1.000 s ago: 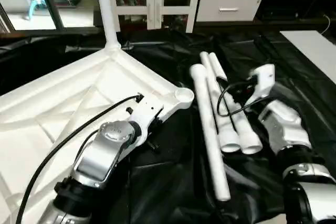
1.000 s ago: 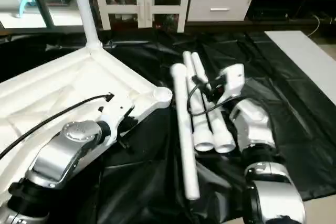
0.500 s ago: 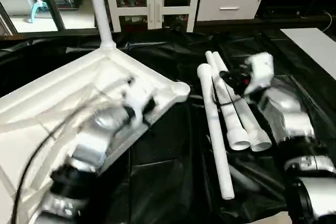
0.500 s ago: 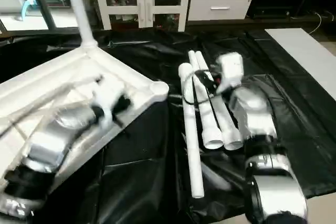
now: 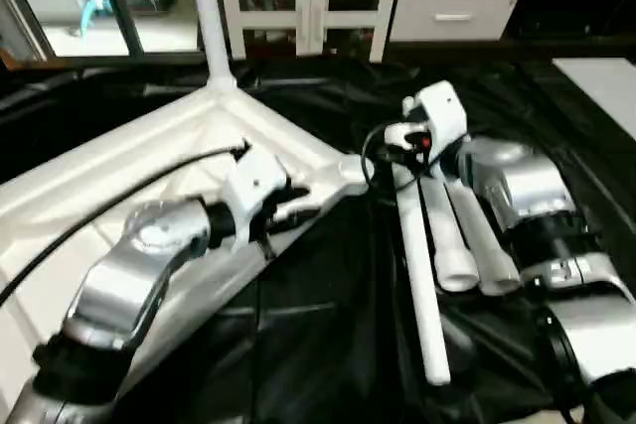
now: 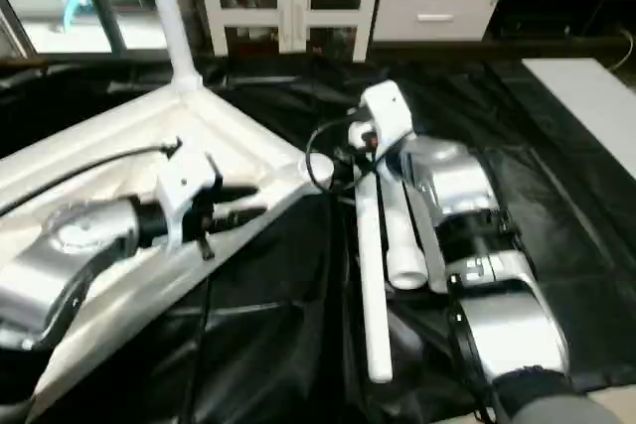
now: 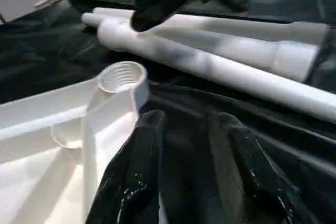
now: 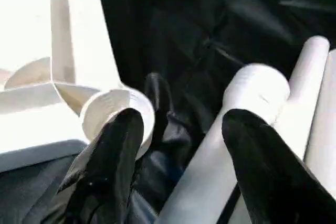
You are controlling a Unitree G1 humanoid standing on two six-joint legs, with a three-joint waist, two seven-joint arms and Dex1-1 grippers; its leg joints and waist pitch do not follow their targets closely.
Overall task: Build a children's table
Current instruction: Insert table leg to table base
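The tabletop (image 5: pixel 169 161) lies upside down on the black sheet (image 5: pixel 328 345), ribbed underside up, filling the head view from 12 round to 8 o'clock. 1 leg (image 5: pixel 207 17) is already seated: it stands upright in the far corner at about 11 o'clock. 3 loose legs (image 5: pixel 422 245) lie side by side on the sheet at roughly 3 o'clock, so by this showing about a quarter of the job is done and 3 legs are left to fit. As for holders, the near corner socket (image 7: pixel 122 75), just past picture centre toward 1 o'clock, is a round threaded cup and it is empty; any other sockets are not clearly in view. The left gripper (image 7: pixel 184 161) hovers just beside that socket with its 2 black fingers parted around nothing. The right gripper (image 8: pixel 181 156) is spread wide above the thin end of the nearest loose leg (image 8: pixel 220 150), 1 finger (image 8: pixel 113 145) toward the socket and the other over the tube, not closed on it. In my judgement the next step is to grip that leg and carry its end to the open socket.
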